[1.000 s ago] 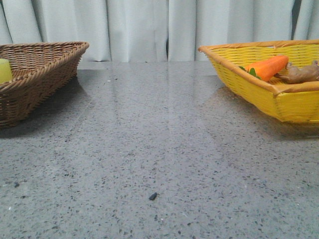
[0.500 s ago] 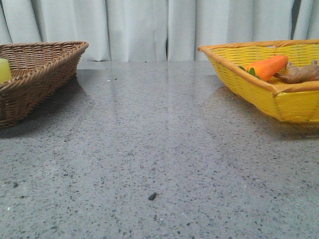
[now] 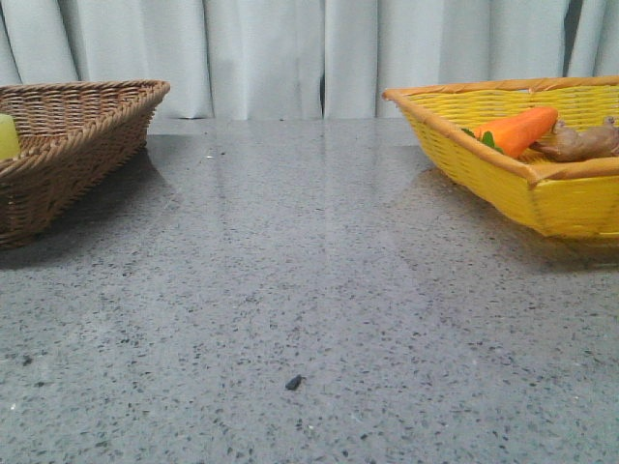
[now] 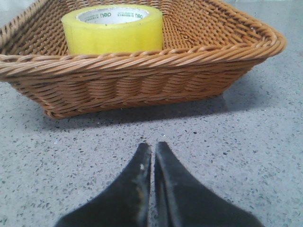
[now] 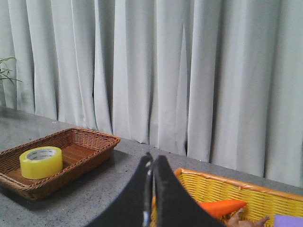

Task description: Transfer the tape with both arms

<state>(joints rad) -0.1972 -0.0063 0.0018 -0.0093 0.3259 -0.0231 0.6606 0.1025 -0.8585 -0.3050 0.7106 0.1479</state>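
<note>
The tape (image 4: 112, 29) is a yellow roll with a white core and green print. It lies flat in the brown wicker basket (image 4: 142, 75). It also shows in the right wrist view (image 5: 41, 162), and as a yellow sliver at the left edge of the front view (image 3: 8, 136). My left gripper (image 4: 152, 147) is shut and empty, low over the table just in front of the brown basket. My right gripper (image 5: 152, 159) is shut and empty, raised near the yellow basket (image 5: 222, 191). Neither gripper shows in the front view.
The brown basket (image 3: 73, 145) stands at the table's left, the yellow wicker basket (image 3: 522, 155) at its right, holding an orange carrot (image 3: 517, 129) and a brown ginger-like piece (image 3: 580, 143). Grey speckled table (image 3: 309, 290) between them. White curtain behind. A small dark speck (image 3: 293, 383) lies near the front.
The front view has shifted very slightly; nothing on the table has moved.
</note>
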